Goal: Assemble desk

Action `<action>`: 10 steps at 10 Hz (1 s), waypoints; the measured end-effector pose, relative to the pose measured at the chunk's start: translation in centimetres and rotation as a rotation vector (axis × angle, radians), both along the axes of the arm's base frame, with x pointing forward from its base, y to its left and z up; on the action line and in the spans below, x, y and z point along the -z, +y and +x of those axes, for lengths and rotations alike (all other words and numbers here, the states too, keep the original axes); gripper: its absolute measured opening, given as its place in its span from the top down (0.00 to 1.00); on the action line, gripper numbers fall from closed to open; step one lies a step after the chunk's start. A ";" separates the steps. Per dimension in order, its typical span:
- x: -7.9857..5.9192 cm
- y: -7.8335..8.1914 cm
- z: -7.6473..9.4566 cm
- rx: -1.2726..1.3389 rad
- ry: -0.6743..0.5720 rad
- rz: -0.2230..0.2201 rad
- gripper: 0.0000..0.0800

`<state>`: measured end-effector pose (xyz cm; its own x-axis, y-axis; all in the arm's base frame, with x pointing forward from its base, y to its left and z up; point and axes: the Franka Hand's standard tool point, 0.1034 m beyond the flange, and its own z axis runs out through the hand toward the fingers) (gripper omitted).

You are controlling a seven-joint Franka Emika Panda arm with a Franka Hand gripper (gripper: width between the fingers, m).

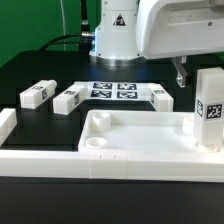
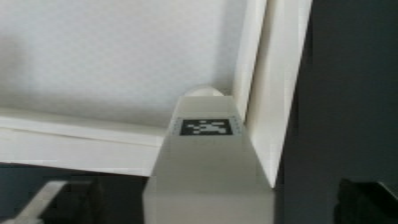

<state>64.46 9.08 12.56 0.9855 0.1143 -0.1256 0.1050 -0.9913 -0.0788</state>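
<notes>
The gripper is hanging over the tabletop's near corner at the exterior view's right. Its fingers are standing wide apart, clamping nothing. An upright leg is standing in that corner and showing between the fingers in the wrist view; whether they are touching it cannot be told. Three other legs are lying on the table beside the marker board.

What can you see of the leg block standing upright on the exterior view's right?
The upright leg block is a white, plastic-looking rectangular block with a black-white square tag on its facing side. It stands at the tabletop's end on the exterior view's right, meeting the tray near a corner. Whether it is fastened cannot be told. The open gripper hangs close beside its top without touching it.
</notes>
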 end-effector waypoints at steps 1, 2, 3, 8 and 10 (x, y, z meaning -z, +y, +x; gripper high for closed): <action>0.2 0.0 0.0 0.000 0.001 0.000 0.19; 0.2 0.0 0.0 -0.002 -0.001 0.000 0.19; 0.2 0.0 0.0 -0.002 -0.003 0.000 0.31; 0.2 0.0 0.0 0.004 -0.003 -0.001 0.64; 0.3 0.0 0.0 0.063 -0.001 -0.004 0.64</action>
